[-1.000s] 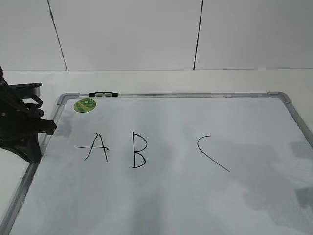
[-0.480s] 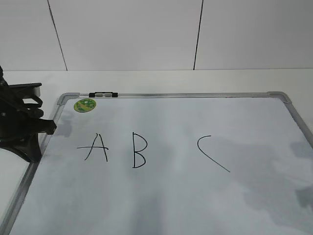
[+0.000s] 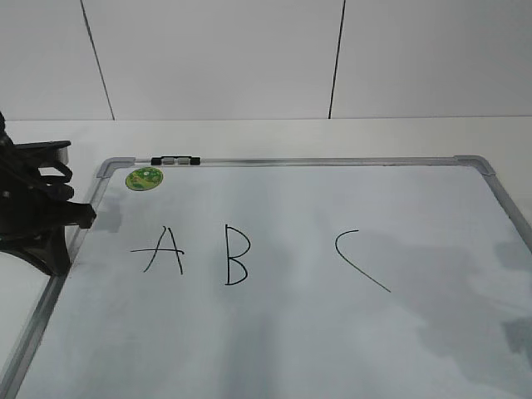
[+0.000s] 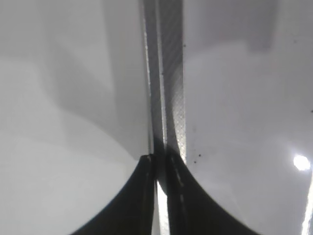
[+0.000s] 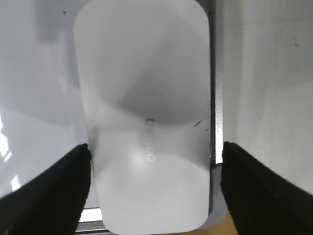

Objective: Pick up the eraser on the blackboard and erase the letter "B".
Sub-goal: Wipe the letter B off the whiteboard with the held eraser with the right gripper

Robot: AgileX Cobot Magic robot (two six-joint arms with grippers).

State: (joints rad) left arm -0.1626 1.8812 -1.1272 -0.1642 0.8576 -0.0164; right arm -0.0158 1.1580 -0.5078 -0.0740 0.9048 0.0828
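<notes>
Little has changed on the blackboard [image 3: 316,332]. The letter "B" [image 3: 236,255] is still whole, and only the grey shadow far to its right has shifted, so your right arm is probably settling just out of that view. Your right claw [image 5: 154,149] stands wide, straddling the eraser [image 5: 144,112], which lies flat beside the board's frame, well right of the "B". Your left claw [image 4: 161,161] is nearly closed and empty, left of the "B". Closing on the eraser looks like your next step

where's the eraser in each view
Exterior view: not in it; only the letters and green sticker show.
Left wrist view: not in it.
Right wrist view: eraser fills the centre, between the open right claw fingers.
Shared landmark: the blackboard's silver frame.
</notes>
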